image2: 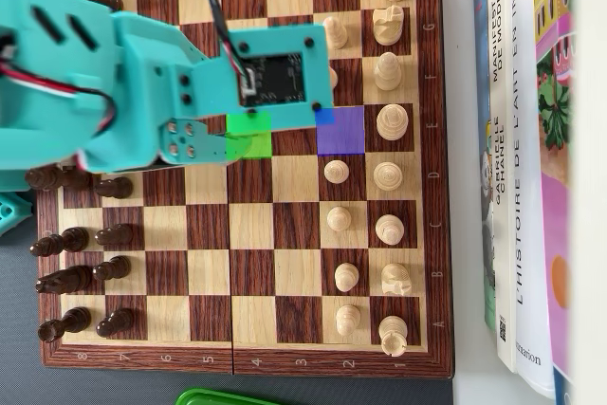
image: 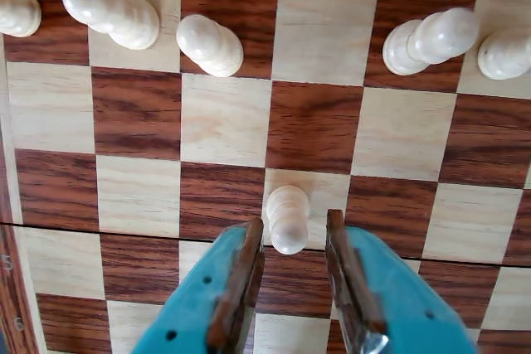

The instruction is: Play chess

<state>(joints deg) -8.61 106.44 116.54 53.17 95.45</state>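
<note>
Wrist view: a white pawn (image: pixel 287 219) stands on a light square of the chessboard (image: pixel 224 118), just ahead of the gripper (image: pixel 295 238), its head reaching into the gap between the fingertips. The jaws stand narrowly apart and neither pad visibly touches the pawn. The fingers (image: pixel 241 288) are teal plastic faced with brown strips. The pawn is cream, glossy and rounded. Other white pieces (image: pixel 209 44) line the top of the frame. The board shows grained dark and pale wood.

Overhead view: the teal arm (image2: pixel 104 82) covers the upper left of the chessboard (image2: pixel 247 234), hiding the gripper and the pawn beneath. A green square (image2: pixel 250 133) and a purple square (image2: pixel 340 129) are marked. Dark pieces (image2: pixel 76 277) stand left, white pieces (image2: pixel 389 229) right. Books (image2: pixel 526 158) lie beside the board's right edge.
</note>
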